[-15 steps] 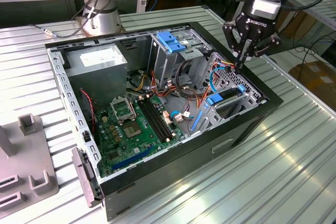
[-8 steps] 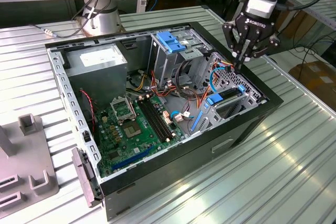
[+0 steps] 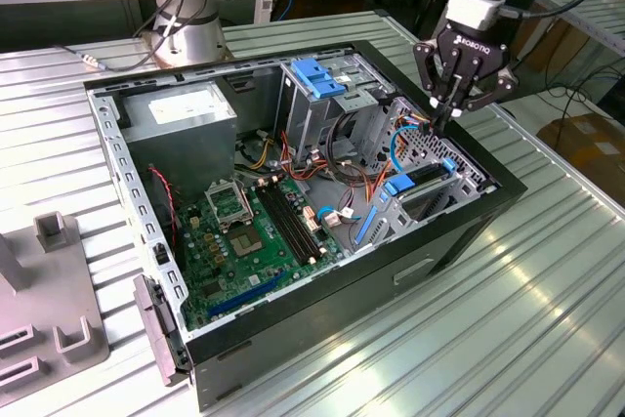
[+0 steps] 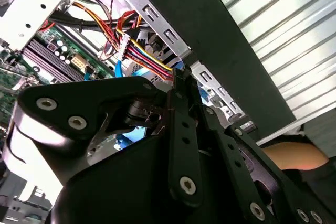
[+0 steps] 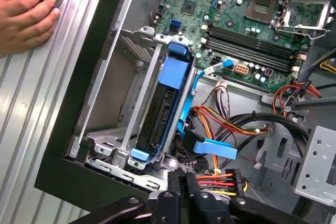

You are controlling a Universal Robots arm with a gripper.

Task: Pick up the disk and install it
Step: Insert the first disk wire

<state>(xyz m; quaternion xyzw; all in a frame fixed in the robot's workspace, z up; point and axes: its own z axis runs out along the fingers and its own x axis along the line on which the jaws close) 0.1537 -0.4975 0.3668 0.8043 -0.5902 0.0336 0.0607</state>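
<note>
The disk [image 3: 422, 180] sits in a metal bay at the edge of the open computer case [image 3: 459, 231] on the exterior view's right. It is a dark drive with blue rails. In the first wrist view the disk [image 5: 163, 114] stands on edge in the bay, blue plastic at both ends. My gripper [image 3: 437, 122] hangs just above the bay. Its fingers are nearly shut with something thin between them. The fingertips [image 5: 184, 179] point at the bundle of coloured wires beside the disk. In the second wrist view the gripper [image 4: 181, 80] reaches down to the same wires.
A grey power-supply box [image 3: 181, 109] and a drive cage with a blue handle [image 3: 317, 75] stand at the case's back. The motherboard [image 3: 254, 231] fills the floor. A person's hand [image 5: 26, 9] rests on the ribbed table beside the case. A grey fixture [image 3: 49, 310] lies on the exterior view's left.
</note>
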